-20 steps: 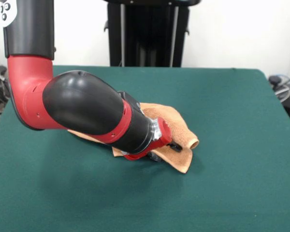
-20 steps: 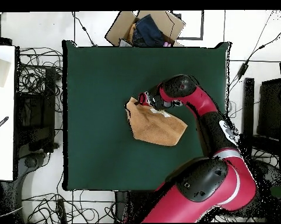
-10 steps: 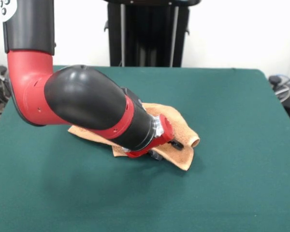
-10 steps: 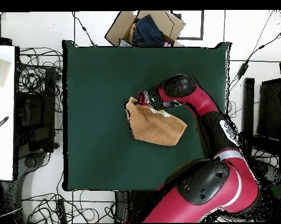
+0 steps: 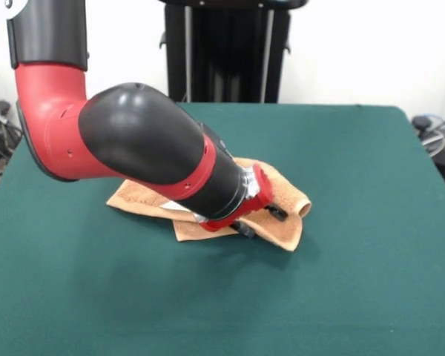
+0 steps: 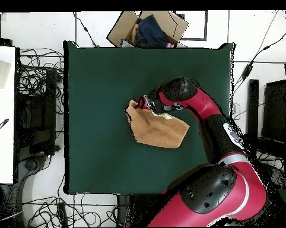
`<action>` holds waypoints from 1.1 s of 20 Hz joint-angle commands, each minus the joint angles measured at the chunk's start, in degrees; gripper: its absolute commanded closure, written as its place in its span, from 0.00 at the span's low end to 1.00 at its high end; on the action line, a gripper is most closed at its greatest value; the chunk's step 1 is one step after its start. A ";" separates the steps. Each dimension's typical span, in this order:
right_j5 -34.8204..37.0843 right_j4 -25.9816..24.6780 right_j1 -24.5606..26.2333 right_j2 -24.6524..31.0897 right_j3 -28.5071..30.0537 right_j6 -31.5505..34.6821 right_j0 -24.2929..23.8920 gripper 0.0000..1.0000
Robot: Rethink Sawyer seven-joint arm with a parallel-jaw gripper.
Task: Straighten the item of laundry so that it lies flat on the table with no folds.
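Observation:
The orange-tan towel (image 5: 285,226) lies rumpled in the middle of the green table (image 5: 356,178), with its right edge rolled over into a fold. My gripper (image 5: 261,221) is low over the towel's middle, open at a raised fold of the cloth. The arm hides much of the towel. In the overhead view the towel (image 6: 158,132) spreads below my gripper (image 6: 141,104), which is at its upper left corner on the table (image 6: 98,77). A small white patch (image 6: 167,117) shows on the towel beside the arm.
The robot pedestal (image 5: 226,52) stands behind the table's far edge. An open cardboard box (image 6: 148,27) with dark cloth sits past the table's top edge in the overhead view. Cables (image 6: 38,77) lie on the floor left of the table.
The gripper has shifted slightly, dragging the towel with it. In the front view the rolled right edge has moved right and up, and more of the towel's left part shows.

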 commanded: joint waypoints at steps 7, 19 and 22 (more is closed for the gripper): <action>-5.99 0.69 0.15 4.09 10.30 1.51 -0.62 0.00; -6.95 0.56 -0.09 3.96 10.57 1.34 -0.60 0.00; -7.66 0.71 -0.25 3.97 10.80 1.81 -0.57 0.00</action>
